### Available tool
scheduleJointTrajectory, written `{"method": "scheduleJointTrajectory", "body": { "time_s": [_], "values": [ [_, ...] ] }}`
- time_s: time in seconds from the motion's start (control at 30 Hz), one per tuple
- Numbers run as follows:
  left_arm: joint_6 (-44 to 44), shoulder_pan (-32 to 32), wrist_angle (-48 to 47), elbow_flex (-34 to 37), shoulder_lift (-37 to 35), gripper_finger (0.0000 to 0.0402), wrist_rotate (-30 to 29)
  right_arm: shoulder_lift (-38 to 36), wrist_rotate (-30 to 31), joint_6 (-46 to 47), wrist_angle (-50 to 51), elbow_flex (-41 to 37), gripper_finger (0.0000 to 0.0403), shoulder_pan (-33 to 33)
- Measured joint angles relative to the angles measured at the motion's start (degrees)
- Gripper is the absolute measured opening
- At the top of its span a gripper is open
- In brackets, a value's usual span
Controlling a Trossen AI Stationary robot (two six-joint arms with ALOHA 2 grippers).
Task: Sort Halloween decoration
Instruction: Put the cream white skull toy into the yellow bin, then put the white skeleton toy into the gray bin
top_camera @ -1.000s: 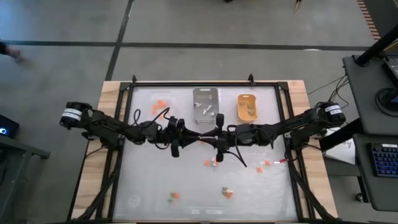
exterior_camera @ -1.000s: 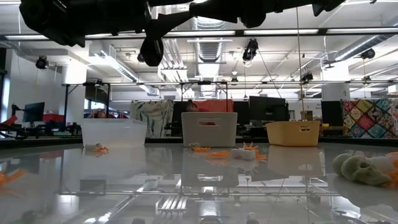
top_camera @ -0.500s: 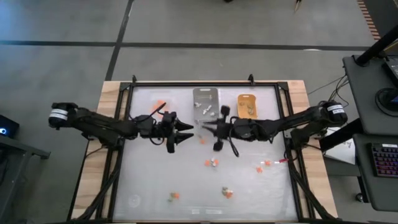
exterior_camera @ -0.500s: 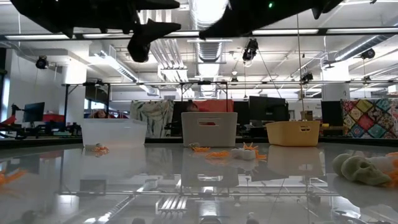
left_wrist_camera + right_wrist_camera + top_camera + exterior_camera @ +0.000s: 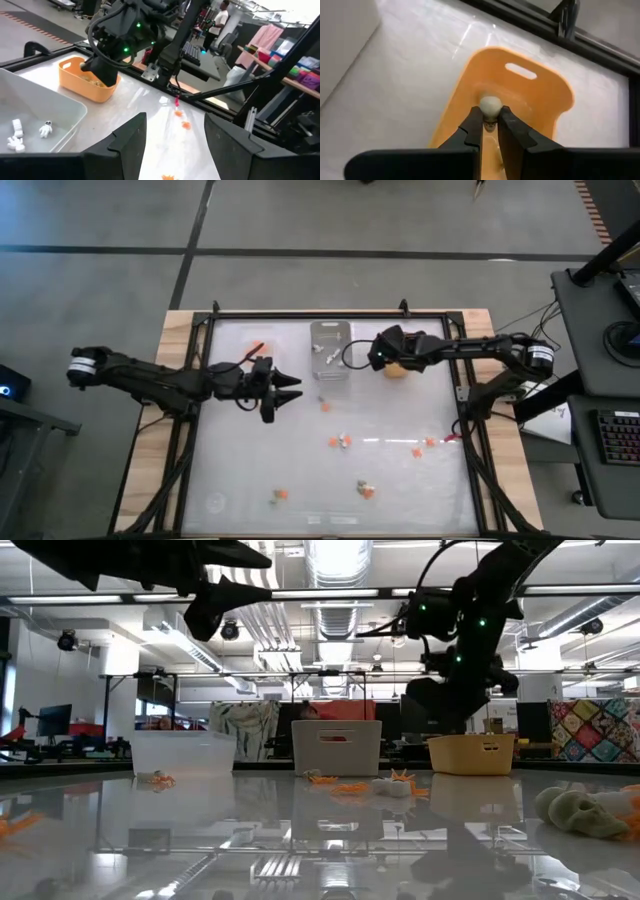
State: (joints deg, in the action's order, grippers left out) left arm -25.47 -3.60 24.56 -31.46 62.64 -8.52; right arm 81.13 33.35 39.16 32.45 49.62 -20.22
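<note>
My right gripper (image 5: 490, 119) hangs over the orange-yellow tray (image 5: 540, 100), shut on a small cream, rounded Halloween decoration (image 5: 490, 105). In the high view it (image 5: 381, 361) covers most of that tray (image 5: 400, 371). My left gripper (image 5: 292, 389) hovers open and level over the table's left middle, with nothing between its fingers (image 5: 131, 136). White figures (image 5: 46, 129) lie in the grey tray (image 5: 331, 350). Orange pieces lie in the clear tray (image 5: 256, 346). Several loose decorations (image 5: 340, 441) lie on the table's near half. My right gripper pinches the cream decoration between its two fingertips (image 5: 476, 120); the rounded part (image 5: 490, 102) sticks out past them. The fingers slant down from above. The piece hangs clear above the tray's floor.
The three trays stand in a row along the far edge: clear (image 5: 183, 752), grey (image 5: 336, 747), orange-yellow (image 5: 471, 753). A pale skull-like piece (image 5: 580, 812) lies near the low camera. A black frame (image 5: 330, 313) borders the tabletop. People show in the room beyond.
My right gripper has swung from the table's middle toward the far edge, rolling and tipping down, and now hangs over the orange-yellow tray. My left gripper has drawn back toward the table's left edge, tipped up to level, and opened.
</note>
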Motion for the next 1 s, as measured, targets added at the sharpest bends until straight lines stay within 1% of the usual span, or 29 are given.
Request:
{"method": "scheduleJointTrajectory", "body": {
  "time_s": [0.17,0.47,0.6,0.7,0.87,0.93,1.0],
  "values": [
    [0.61,0.0,0.19,-0.07,1.68,0.0182,-0.1,0.02,-0.33,-0.02,-1.79,-0.15,0.0032,-0.07],
    [0.76,0.01,0.27,-0.5,4.62,0.0182,-0.1,0.02,-0.21,0.24,-3.17,-0.15,0.009,-0.07],
    [0.68,0.0,0.22,-0.5,5.19,0.0182,-0.1,0.04,-0.19,0.25,-3.17,-0.16,0.0098,-0.07],
    [-0.46,0.0,-1.5,-0.51,5.18,0.0182,-0.08,-0.02,-0.27,0.26,-3.18,-0.17,0.0099,0.31],
    [-5.75,0.01,-11.28,-0.7,4.93,0.0182,0.01,-0.26,-0.38,-0.22,-3.16,0.93,0.01,2.99],
    [-8.84,0.0,-19.25,-2.19,4.93,0.0182,0.07,-0.43,-0.36,-0.87,-3.14,2.01,0.01,4.19],
    [-10.68,-0.01,-29.33,-5.5,5.09,0.0182,0.09,-0.45,-0.36,-1.74,-3.17,3.35,0.0099,5.52]
  ]
}}
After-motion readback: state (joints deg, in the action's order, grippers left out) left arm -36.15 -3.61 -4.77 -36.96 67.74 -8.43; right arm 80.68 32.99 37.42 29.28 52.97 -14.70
